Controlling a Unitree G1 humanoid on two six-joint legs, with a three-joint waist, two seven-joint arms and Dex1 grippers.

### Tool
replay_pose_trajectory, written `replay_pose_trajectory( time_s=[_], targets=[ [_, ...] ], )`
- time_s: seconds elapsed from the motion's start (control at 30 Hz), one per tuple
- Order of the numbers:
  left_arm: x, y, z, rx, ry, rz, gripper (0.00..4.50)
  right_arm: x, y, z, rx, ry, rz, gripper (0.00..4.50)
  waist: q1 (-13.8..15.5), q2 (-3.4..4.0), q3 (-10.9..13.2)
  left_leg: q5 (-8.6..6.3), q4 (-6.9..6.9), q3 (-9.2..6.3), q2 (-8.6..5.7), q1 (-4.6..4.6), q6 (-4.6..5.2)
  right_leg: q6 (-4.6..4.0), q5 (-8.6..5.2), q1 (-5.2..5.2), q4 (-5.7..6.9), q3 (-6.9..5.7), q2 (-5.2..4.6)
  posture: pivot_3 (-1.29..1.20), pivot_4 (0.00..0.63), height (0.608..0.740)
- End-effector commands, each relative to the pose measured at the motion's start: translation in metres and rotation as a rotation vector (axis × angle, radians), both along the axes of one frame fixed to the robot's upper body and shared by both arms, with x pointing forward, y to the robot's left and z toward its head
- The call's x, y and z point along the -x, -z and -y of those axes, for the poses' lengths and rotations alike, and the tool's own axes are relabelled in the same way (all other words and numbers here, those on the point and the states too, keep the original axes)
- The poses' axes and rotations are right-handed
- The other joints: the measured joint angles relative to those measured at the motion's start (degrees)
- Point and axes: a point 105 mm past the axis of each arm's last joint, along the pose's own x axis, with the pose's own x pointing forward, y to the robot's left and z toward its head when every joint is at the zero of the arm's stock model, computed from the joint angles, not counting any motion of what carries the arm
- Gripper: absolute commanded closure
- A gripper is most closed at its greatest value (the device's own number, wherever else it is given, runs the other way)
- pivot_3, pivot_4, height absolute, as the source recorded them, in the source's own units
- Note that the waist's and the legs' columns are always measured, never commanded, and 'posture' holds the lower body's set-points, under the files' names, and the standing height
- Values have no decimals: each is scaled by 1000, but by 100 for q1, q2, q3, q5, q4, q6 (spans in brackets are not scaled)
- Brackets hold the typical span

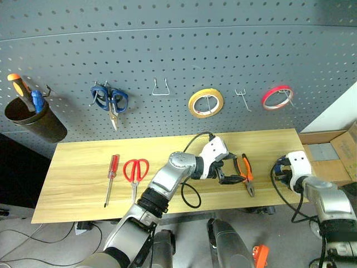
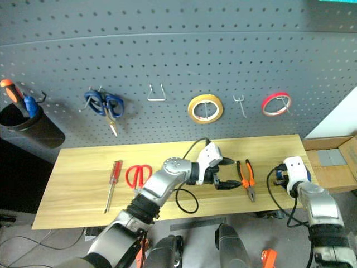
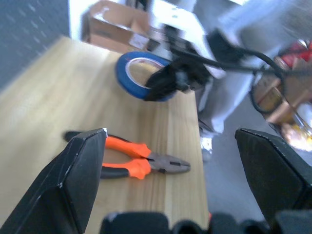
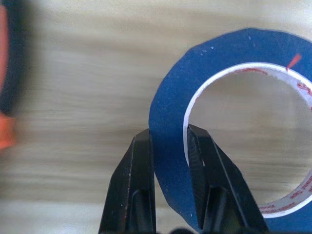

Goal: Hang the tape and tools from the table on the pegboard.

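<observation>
Right gripper (image 4: 168, 141) pinched on wall of blue tape (image 4: 234, 53), one finger inside ring, one outside, at table's (image 1: 83, 184) right end. Left gripper (image 1: 233, 172) spread wide, empty, just beside pliers (image 1: 247, 174). Farther left on table: red scissors (image 1: 135, 171), screwdriver (image 1: 111, 177). Beyond: pegboard (image 1: 178, 50), hooks holding blue scissors (image 1: 110, 100), yellow tape (image 1: 205, 103), red tape (image 1: 277, 97).

head stereo: down onto table (image 1: 83, 184), pegboard (image 1: 178, 50) | wrists: close, share tape (image 4: 170, 161)

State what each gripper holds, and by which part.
The right gripper pinches the blue tape ring across its band, one finger inside the hole. The left gripper is open, holding nothing.
</observation>
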Motion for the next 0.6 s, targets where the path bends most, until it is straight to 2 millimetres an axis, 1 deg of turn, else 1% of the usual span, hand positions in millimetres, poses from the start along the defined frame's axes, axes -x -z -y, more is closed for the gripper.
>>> replay_pose_trajectory(
  time_s=[0.03,0.13,0.17,0.23,0.3,0.37,0.43,0.47,0.53,0.6],
  targets=[
    [16,-15,-20,81,-47,-21,0,16,-38,-45,108,-128,209,4139,-32,10,-98,0,-12,0,1,4,-3,3,-2,-5,-1,6,0,-216,159,740],
    [22,-14,-40,85,-122,-55,0,29,-50,-75,149,-223,322,4139,-42,11,-214,7,-24,-1,2,11,-15,5,-3,-11,-1,15,5,-199,131,740],
    [26,-15,-51,94,-162,-78,0,34,-57,-91,172,-282,385,4139,-35,11,-253,10,-20,0,-1,12,-19,7,-3,-11,2,17,4,-193,123,740],
    [33,-18,-68,112,-222,-114,0,41,-68,-114,191,-367,485,4139,-37,6,-329,13,-15,7,-5,16,-23,41,-8,-9,-1,39,5,-183,112,740],
    [37,-21,-76,122,-255,-133,0,41,-73,-125,206,-416,542,4139,-38,-17,-418,13,-14,21,-4,29,-23,54,-6,-2,-1,62,12,-149,89,740],
    [42,-25,-95,133,-341,-147,0,31,-88,-139,252,-497,653,4139,-43,-48,-514,13,-7,26,-5,38,-19,61,10,6,-6,67,18,-113,66,740],
    [44,-24,-111,140,-428,-156,0,20,-96,-149,288,-556,721,4139,-63,-82,-591,3,5,47,-5,56,-2,63,28,20,-9,91,29,-92,56,740],
    [44,-24,-114,142,-449,-159,0,17,-96,-150,295,-569,732,4139,-54,-100,-635,1,7,55,-5,80,2,62,33,37,-9,98,32,-82,53,740],
    [40,-23,-121,141,-500,-148,0,4,-95,-154,290,-609,747,4139,29,-115,-722,4,7,66,-13,121,9,57,40,74,-12,97,41,-42,38,740],
    [36,-24,-124,140,-528,-131,0,-9,-96,-157,291,-643,759,4139,70,-136,-780,4,10,73,-11,141,10,47,38,102,-15,82,47,-26,32,740]
  ],
)
